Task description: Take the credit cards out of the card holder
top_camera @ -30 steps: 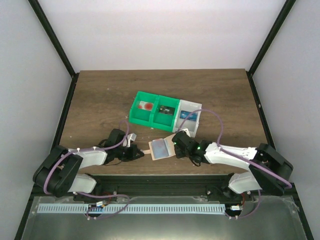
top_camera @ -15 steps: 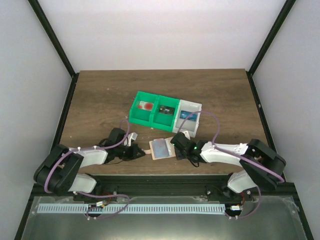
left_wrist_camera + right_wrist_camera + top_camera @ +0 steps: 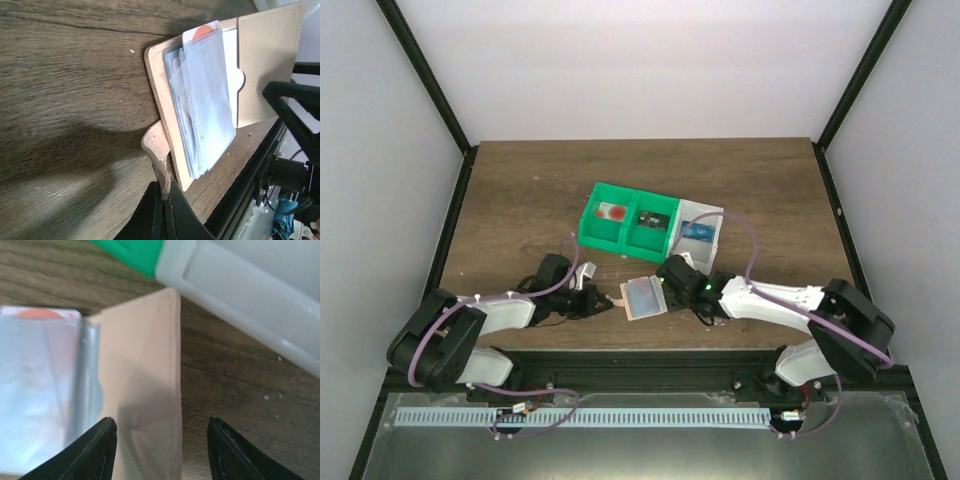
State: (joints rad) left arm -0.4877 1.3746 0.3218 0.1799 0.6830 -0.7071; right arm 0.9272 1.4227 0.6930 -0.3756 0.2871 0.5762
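Note:
The card holder (image 3: 642, 297) lies open on the table near the front edge, with clear blue-tinted sleeves (image 3: 207, 105) on its tan panels. A credit card with an orange-red spot (image 3: 202, 32) pokes out of the sleeves' top. My left gripper (image 3: 164, 192) is shut on the holder's tan tab (image 3: 156, 145) at its left edge. My right gripper (image 3: 162, 427) is open at the holder's right tan flap (image 3: 145, 365), one finger (image 3: 107, 440) near the sleeves and the other over bare wood. The flap's edge sits between its fingers.
A green two-compartment bin (image 3: 625, 220) and a white bin (image 3: 698, 232) stand just behind the holder, each with a card inside. The white bin's wall (image 3: 250, 300) is close beyond my right fingers. The table's front edge runs just below the holder.
My right gripper has opened wider and crept left and slightly toward the bins at the holder's right flap. The left gripper has kept its hold on the tab.

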